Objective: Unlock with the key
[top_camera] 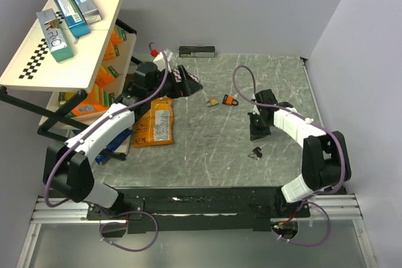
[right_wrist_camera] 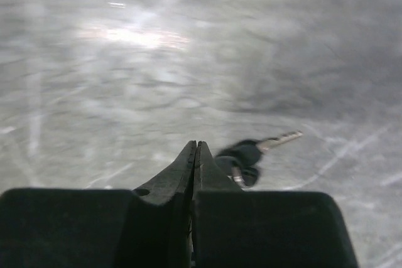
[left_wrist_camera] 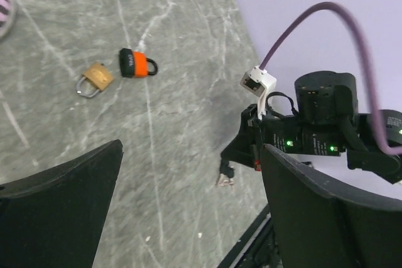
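The key (top_camera: 255, 152) is a small black-headed cluster lying flat on the grey table. In the right wrist view the key (right_wrist_camera: 251, 155) rests just right of my right gripper (right_wrist_camera: 196, 145), whose jaws are pressed together with nothing between them. From above, the right gripper (top_camera: 259, 131) points down a little behind the key. A brass padlock (top_camera: 213, 102) and an orange padlock (top_camera: 230, 100) lie side by side mid-table. My left gripper (top_camera: 183, 85) hovers open, left of them; its view shows the brass padlock (left_wrist_camera: 95, 78), the orange padlock (left_wrist_camera: 138, 64) and the key (left_wrist_camera: 225, 176).
An orange snack bag (top_camera: 156, 123) lies at the left of the table beside the left arm. A shelf rack (top_camera: 63, 61) with boxes stands at the far left. A dark box (top_camera: 197, 51) sits at the back edge. The right arm (left_wrist_camera: 320, 123) fills the left wrist view's right side.
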Controlling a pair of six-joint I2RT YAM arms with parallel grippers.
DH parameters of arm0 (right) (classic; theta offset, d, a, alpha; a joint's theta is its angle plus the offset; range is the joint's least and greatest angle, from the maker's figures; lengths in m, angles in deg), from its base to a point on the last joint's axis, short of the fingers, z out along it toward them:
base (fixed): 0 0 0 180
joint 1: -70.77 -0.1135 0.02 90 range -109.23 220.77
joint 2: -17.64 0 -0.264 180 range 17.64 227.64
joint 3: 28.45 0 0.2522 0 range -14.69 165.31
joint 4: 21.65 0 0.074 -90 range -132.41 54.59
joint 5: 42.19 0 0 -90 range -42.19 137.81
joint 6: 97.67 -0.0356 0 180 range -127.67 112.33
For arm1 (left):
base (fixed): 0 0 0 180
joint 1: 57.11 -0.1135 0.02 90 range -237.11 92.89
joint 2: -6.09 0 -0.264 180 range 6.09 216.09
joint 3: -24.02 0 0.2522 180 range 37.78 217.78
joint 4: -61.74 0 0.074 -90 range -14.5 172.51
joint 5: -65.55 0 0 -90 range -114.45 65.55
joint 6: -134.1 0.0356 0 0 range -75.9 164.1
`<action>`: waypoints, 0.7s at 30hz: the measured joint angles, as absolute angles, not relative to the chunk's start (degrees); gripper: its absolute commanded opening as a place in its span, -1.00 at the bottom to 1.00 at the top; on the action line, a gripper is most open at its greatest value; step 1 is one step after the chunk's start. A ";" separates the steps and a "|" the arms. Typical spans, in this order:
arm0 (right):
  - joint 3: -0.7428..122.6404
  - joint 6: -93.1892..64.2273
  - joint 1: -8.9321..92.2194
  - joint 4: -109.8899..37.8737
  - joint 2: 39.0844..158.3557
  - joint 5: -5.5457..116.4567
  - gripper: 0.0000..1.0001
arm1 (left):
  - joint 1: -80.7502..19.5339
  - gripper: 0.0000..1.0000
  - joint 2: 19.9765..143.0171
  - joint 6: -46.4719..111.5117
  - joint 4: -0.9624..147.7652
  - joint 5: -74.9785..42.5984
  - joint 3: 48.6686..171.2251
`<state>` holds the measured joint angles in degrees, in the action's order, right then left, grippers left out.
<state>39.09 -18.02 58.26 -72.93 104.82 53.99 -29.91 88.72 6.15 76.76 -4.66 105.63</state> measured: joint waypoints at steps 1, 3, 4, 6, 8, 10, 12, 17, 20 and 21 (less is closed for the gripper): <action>39.31 -17.56 58.19 -72.49 104.16 55.41 -1.00 | -29.91 0.93 89.38 5.36 75.95 -4.16 105.63; 39.79 -16.81 58.00 -71.62 102.80 57.95 -1.00 | -29.91 0.93 90.62 3.81 74.84 -3.26 105.63; 39.97 -16.53 57.86 -71.05 102.06 59.34 -1.00 | -29.91 0.93 91.19 3.06 74.40 -2.87 105.63; 40.12 -16.05 57.78 -69.96 100.82 61.97 -1.00 | -29.91 0.93 92.04 1.88 73.81 -2.19 105.63; 40.14 -15.59 57.75 -68.73 99.50 65.05 -1.00 | -29.91 0.93 92.59 0.81 73.16 -1.29 105.61; 40.16 -15.37 57.65 -67.79 98.26 67.98 -1.00 | -29.91 0.93 92.63 -0.17 72.06 -0.11 105.39; 40.30 -15.33 57.62 -67.01 97.21 71.41 -1.00 | -29.91 0.93 92.63 -1.29 69.92 1.26 104.67; 43.64 -15.92 57.62 -66.59 96.84 80.85 -1.00 | -30.43 0.96 92.63 -6.16 64.65 5.33 101.65; 46.09 -16.57 57.62 -66.18 96.60 85.62 -1.00 | -30.52 0.98 92.63 -8.67 62.31 7.03 100.71; 46.94 -16.84 57.62 -66.20 96.49 87.26 -1.00 | -30.63 0.98 92.63 -9.77 61.29 7.80 100.37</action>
